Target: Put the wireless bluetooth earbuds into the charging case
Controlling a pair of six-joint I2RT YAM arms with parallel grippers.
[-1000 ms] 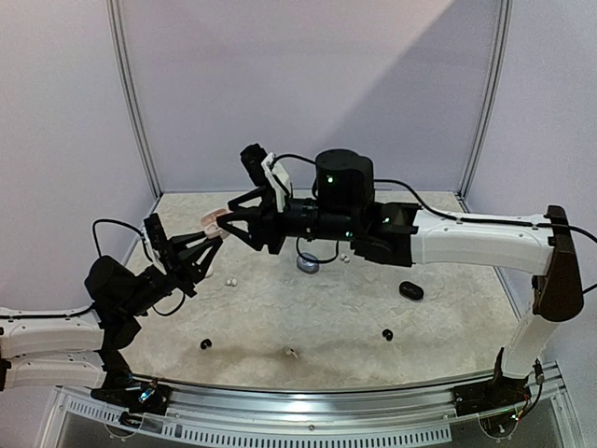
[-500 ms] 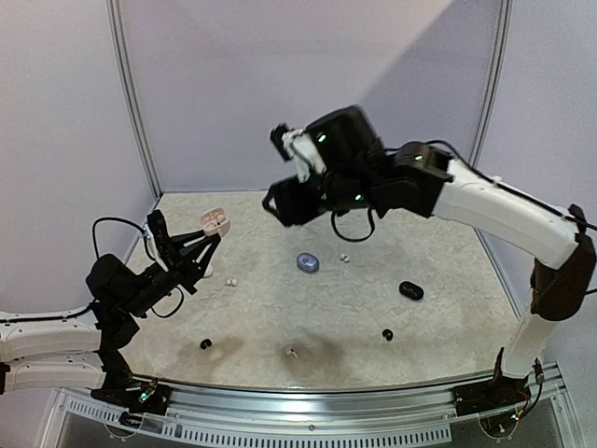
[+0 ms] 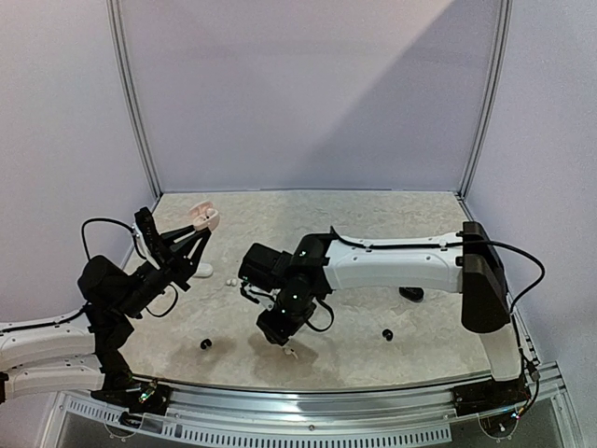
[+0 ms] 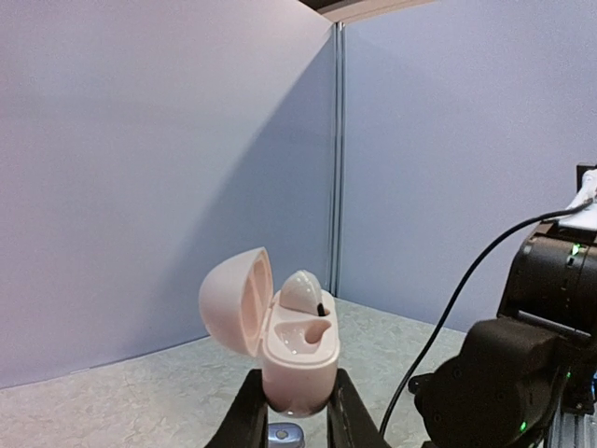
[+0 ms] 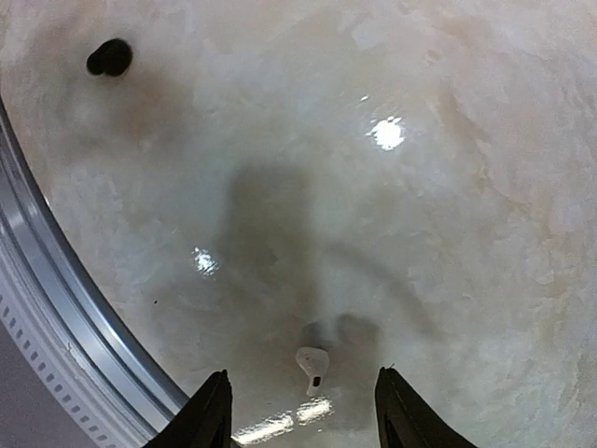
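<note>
Near the front rail point(image 5: 56, 308), R gripper point(image 5: 301, 375) hangs low over the table point(image 3: 373, 224), jaws spread wide w/ nothing in them. White stemmed earbud point(image 5: 312, 364) lies on the surface btwn the two fingers point(image 5: 210, 415), touching neither. The rail runs close on one side, bare tabletop on the other. Black bud point(image 5: 109, 58) sits well apart from it, also near that rail.

L gripper point(image 4: 294, 397) is raised off the table by its left edge, clamped on the base of the pink charging case point(image 4: 298, 347). Case is upright w/ lid point(image 4: 233, 299) swung open. One white bud point(image 4: 300, 289) is seated in the far socket; near socket shows its bare hollow.

Top view: second black bud point(image 3: 386, 333) & black case point(image 3: 410, 293) lie right of the R gripper, small white bud point(image 3: 229, 282) btwn the arms. A wide stretch of bare surface runs to the rear edge.
</note>
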